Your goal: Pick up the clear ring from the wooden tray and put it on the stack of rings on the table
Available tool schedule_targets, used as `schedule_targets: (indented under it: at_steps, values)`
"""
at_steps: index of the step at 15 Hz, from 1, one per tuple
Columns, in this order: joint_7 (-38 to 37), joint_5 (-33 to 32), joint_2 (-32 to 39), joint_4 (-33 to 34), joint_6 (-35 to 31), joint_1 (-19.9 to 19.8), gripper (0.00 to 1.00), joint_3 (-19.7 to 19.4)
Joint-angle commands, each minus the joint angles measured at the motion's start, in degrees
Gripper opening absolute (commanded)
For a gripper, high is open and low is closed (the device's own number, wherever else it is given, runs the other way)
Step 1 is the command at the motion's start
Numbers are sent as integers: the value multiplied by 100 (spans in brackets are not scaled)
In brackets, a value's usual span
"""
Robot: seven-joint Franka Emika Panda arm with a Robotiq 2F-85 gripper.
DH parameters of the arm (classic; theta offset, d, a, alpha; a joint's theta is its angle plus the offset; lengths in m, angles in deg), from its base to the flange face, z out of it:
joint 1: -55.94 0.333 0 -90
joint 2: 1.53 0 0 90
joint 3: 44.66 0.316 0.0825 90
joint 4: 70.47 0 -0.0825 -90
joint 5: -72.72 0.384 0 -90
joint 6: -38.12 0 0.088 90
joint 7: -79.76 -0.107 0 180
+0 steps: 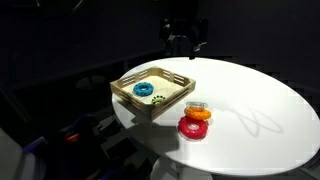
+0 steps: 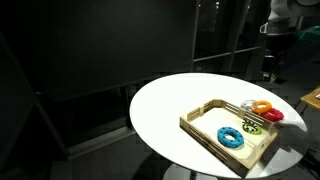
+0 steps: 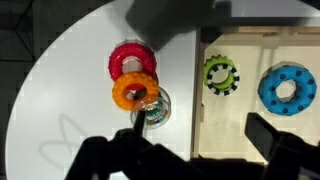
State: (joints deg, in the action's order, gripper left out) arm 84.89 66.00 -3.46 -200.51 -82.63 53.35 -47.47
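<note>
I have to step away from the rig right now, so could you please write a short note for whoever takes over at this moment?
The gripper is open and empty, raised above the far side of the table.
The clear ring is out of the wooden tray and at the stack of rings. In the wrist view it overlaps the orange ring, with the red ring beyond.
The tray holds only the blue ring and the green toothed ring.
Done: the pick and transfer, apparently.
Left: check the seating, since the clear ring looks off-centre, and re-seat it if needed.
</note>
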Motion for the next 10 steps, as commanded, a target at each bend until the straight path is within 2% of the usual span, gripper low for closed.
schedule_targets:
  at_steps: [1,7,10]
  values:
    - [-72,98,-524,-328,-134,-5,100,-2]
    - [47,252,-821,-478,-216,18,100,-10]
    - [-3,130,-628,-303,-78,3,100,0]
